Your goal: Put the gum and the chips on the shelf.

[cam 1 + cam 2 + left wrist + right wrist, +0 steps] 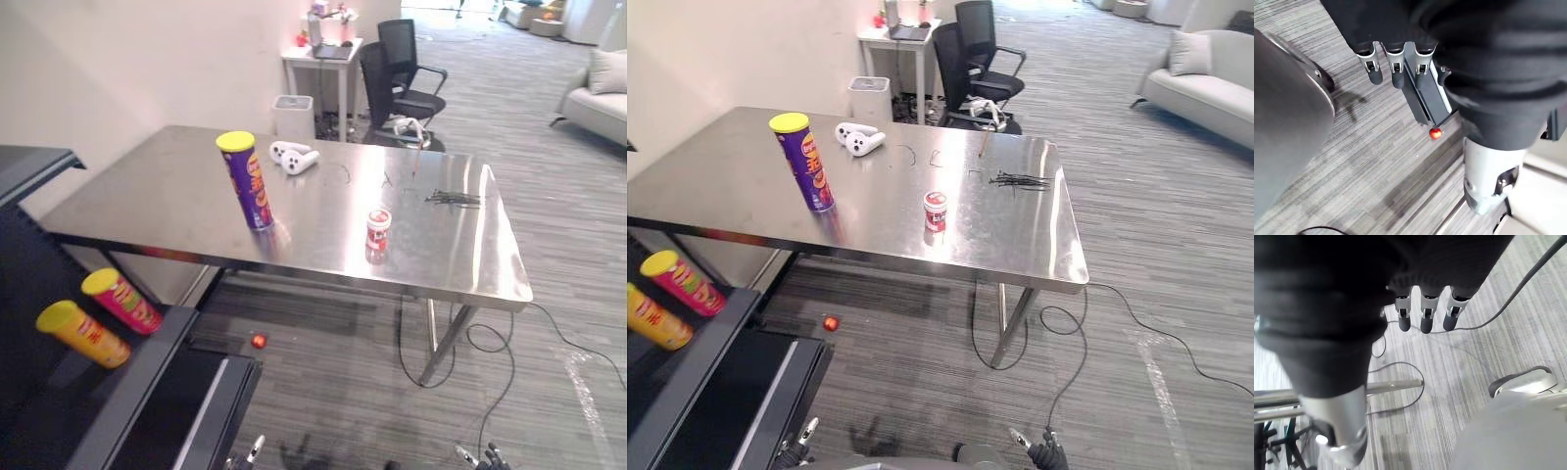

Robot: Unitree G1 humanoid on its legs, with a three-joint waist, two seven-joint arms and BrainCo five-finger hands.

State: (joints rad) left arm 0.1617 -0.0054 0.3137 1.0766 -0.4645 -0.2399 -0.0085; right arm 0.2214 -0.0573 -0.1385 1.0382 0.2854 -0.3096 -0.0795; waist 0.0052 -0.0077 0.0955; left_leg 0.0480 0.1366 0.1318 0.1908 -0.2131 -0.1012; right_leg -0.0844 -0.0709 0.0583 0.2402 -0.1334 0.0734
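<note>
Left eye view: tall purple chips can with yellow lid (252, 186) stands upright, long axis vertical, on the steel table (147, 196). The small red-and-white gum tub (378, 231) stands to its right, nearer the front edge, well apart. Down by the floor hang the left hand (1396, 73) and right hand (1426, 320), fingers relaxed and near straight, holding nothing. The dark shelf (137, 377) is on the robot's left, with 2 yellow-lidded cans (83, 335) standing on it. Likely the left hand is nearer the can and the right nearer the tub.
</note>
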